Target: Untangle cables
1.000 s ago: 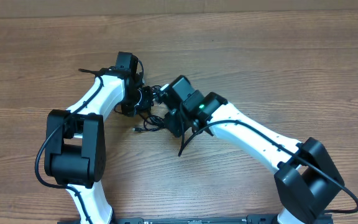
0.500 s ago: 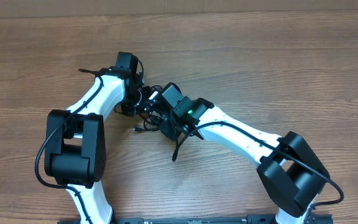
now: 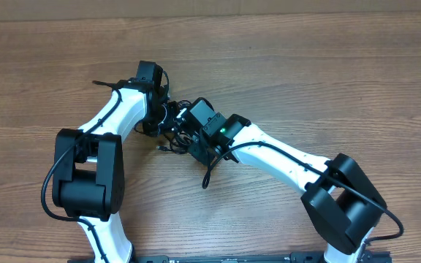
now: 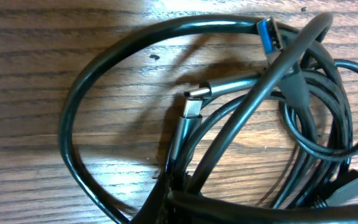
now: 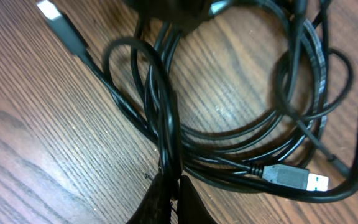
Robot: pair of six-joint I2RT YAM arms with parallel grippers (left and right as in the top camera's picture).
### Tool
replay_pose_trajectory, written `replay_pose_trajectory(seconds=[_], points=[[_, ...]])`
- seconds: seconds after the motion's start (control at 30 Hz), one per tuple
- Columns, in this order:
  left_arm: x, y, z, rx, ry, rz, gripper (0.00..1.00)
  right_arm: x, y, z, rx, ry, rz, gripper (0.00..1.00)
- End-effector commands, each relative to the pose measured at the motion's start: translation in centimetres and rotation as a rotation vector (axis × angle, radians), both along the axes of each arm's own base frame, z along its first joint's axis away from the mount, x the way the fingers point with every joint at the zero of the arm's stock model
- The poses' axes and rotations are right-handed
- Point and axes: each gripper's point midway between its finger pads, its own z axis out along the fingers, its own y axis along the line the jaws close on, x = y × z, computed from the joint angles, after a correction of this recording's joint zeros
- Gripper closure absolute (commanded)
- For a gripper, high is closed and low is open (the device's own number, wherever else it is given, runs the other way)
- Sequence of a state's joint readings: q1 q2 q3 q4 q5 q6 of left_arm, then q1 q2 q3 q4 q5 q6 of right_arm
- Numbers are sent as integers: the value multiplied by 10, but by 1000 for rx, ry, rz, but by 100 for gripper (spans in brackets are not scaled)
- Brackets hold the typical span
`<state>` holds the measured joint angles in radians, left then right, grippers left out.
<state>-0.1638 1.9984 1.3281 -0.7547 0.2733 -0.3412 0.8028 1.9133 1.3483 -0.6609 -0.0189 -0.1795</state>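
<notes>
I've got left gripper fingers pinched onto tangled thin black cables, right gripper fingers clamped together on one strand

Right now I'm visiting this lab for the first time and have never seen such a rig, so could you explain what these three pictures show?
This is a robot with two white-and-black arms, the left arm and the right arm, at a wooden table. One picture looks down from a fixed camera overhead. The other two come from a camera on each wrist, close to the work. On the table lies a tangle of thin black cables, one with a blue-tipped plug. The left end effector and the right end effector are both shut, each pinching a strand of the cables.
</notes>
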Motion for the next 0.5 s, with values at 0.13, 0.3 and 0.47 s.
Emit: replay_pose_trajectory(seconds=[0.13, 0.3, 0.47], points=[[0, 9, -2, 65, -9, 6, 96, 17, -5, 98, 139, -119, -52, 96], [0, 9, -2, 65, -9, 6, 96, 19, -20, 120, 151, -136, -80, 96], [0, 8, -2, 65, -9, 6, 96, 18, -29, 134, 160, -137, -92, 96]])
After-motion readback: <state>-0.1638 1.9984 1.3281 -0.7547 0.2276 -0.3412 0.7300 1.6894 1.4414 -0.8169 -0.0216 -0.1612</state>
